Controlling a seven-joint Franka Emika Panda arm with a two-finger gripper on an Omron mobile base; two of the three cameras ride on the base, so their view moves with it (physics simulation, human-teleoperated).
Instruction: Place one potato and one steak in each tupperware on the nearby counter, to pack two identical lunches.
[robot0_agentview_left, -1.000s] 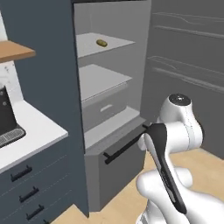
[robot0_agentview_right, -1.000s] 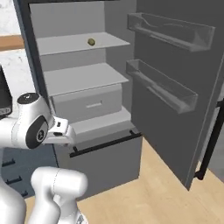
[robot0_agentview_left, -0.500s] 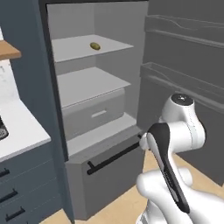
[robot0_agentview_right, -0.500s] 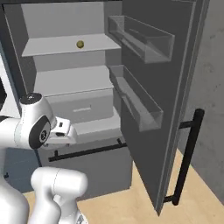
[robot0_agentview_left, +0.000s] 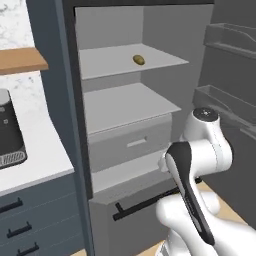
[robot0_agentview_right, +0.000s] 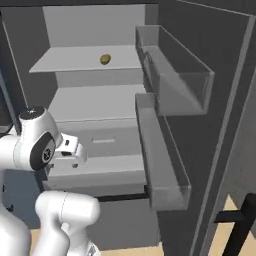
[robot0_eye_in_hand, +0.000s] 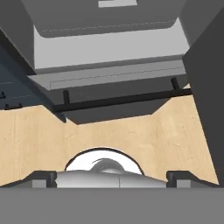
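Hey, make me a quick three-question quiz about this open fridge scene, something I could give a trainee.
1. True or false: the potato lies on the top shelf of the open fridge.
2. What runs across the front of the bottom freezer drawer? A) a black bar handle B) a round knob C) a towel
3. Fill in: left of the fridge, the white counter sits over dark cabinets with black ____ handles.

Key: 1 true. 2 A. 3 bar.
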